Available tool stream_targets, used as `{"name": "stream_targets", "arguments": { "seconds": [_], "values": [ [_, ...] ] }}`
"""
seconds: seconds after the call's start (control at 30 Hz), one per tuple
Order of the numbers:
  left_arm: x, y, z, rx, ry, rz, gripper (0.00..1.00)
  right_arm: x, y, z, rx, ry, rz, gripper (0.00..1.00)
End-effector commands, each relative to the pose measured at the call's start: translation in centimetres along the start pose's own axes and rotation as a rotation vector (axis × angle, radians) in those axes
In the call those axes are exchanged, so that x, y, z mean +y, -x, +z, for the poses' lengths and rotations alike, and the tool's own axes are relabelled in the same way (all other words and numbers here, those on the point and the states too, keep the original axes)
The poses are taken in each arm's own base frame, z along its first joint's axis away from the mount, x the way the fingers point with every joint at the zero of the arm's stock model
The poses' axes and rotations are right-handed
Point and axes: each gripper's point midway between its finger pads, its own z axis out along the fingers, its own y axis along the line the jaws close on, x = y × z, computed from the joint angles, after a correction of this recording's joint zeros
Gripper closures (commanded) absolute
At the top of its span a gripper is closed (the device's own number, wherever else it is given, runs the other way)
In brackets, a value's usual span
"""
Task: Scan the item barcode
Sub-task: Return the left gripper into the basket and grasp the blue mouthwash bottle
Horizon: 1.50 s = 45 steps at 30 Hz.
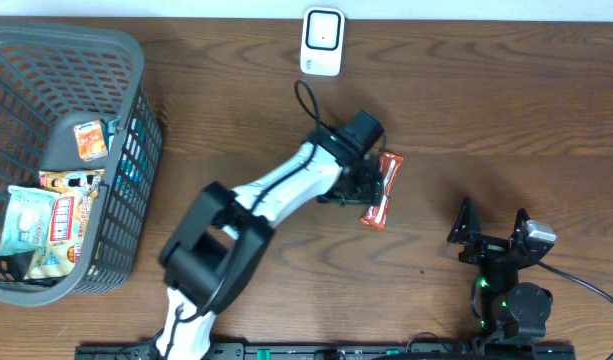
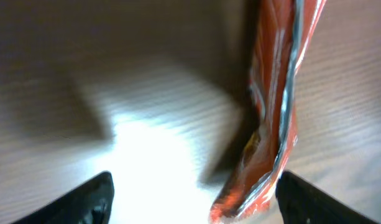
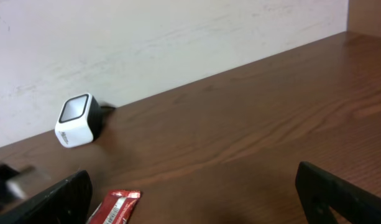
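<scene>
A red snack packet [image 1: 381,190] lies on the wooden table, right of centre. My left gripper [image 1: 371,190] is over it, open. In the left wrist view the packet [image 2: 274,112] runs up from beside the right finger [image 2: 314,199], while the left finger [image 2: 84,202] stands far off it, so nothing is pinched. The white barcode scanner [image 1: 322,42] sits at the table's far edge. My right gripper [image 1: 494,225] rests open near the front right. Its wrist view shows the packet's end [image 3: 114,208] and the scanner [image 3: 76,121] by the wall.
A grey mesh basket [image 1: 136,60] holding several snack packs [image 1: 56,215] stands at the left. The left arm's black cable [image 1: 308,105] loops near the scanner. A pale wall [image 3: 178,31] borders the table's far side.
</scene>
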Motion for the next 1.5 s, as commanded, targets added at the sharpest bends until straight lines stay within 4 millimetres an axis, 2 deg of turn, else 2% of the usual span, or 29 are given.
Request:
{"name": "stream_targets", "arguments": {
  "seconds": [0.0,0.1,0.17,0.2,0.27,0.33,0.4,0.47,0.57,0.67,0.77,0.87,1.1,1.23,1.37,1.47],
  "values": [
    [0.9,6.2,-12.2,-0.343,0.086,0.064,0.12,0.1,-0.1,0.0,0.001,0.005,0.002,0.01],
    [3.1,7.7,-20.3,-0.532,0.139,0.062,0.0,0.1,-0.1,0.0,0.001,0.005,0.002,0.01],
    [5.1,8.0,-25.8,-0.666,0.168,0.041,0.02,0.1,-0.1,0.0,0.001,0.005,0.002,0.01],
    [6.8,7.8,-29.3,-0.748,0.198,0.003,0.02,0.1,-0.1,0.0,0.001,0.005,0.002,0.01],
    [9.7,7.0,-33.6,-0.847,0.254,-0.067,0.02,0.1,-0.1,0.0,0.001,0.005,0.002,0.01],
    [13.8,5.5,-37.7,-0.938,0.359,-0.175,0.02,0.1,-0.1,0.0,0.001,0.005,0.002,0.01],
    [18.3,3.4,-41.2,-1.006,0.466,-0.313,0.02,0.1,-0.1,0.0,0.001,0.005,0.002,0.01],
    [22.1,1.4,-43.3,-1.039,0.534,-0.457,0.02,0.1,-0.1,0.0,0.001,0.005,0.002,0.01],
    [27.7,-1.6,-44.5,-1.031,0.606,-0.683,0.02,0.1,-0.1,0.0,0.001,0.005,0.002,0.01],
    [32.7,-4.3,-43.7,-0.973,0.663,-0.895,0.02,0.1,-0.1,0.0,0.001,0.005,0.002,0.01],
    [35.8,-5.5,-41.2,-0.856,0.666,-0.984,0.02,0.1,-0.1,0.0,0.001,0.005,0.002,0.01],
    [37.5,-4.8,-38.0,-0.711,0.655,-0.909,0.02,0.1,-0.1,0.0,0.001,0.005,0.002,0.01],
    [41.6,-3.0,-29.1,-0.336,0.679,-0.715,0.02,0.1,-0.1,0.0,0.001,0.005,0.002,0.01],
    [42.7,-2.2,-24.0,-0.199,0.607,-0.67,0.02,0.1,-0.1,0.0,0.001,0.005,0.002,0.01],
    [41.4,-0.7,-18.8,-0.098,0.396,-0.5,0.02,0.1,-0.1,0.0,0.001,0.005,0.002,0.01],
    [41.1,-0.3,-16.7,-0.063,0.322,-0.432,0.02,0.1,-0.1,0.0,0.001,0.005,0.002,0.01]
  ]
}}
